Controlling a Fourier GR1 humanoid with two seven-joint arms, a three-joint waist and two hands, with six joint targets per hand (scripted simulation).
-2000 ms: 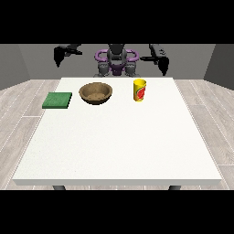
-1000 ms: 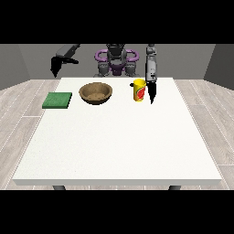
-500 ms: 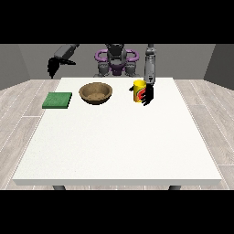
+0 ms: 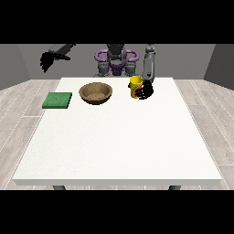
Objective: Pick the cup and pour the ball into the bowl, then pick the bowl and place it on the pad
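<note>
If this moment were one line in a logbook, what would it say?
hand at view's right: at yellow cup | bowl: untouched | green pad: bare

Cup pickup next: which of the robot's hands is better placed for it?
The robot's left, the hand at the view's right: it is right against the yellow cup. The hand at the view's left is raised off the table, beyond the green pad.

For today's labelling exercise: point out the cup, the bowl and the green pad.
cup (image 4: 134, 84), front view, on its yellow side.
bowl (image 4: 96, 93), front view, on its inside.
green pad (image 4: 57, 100), front view, on its top face.
</note>
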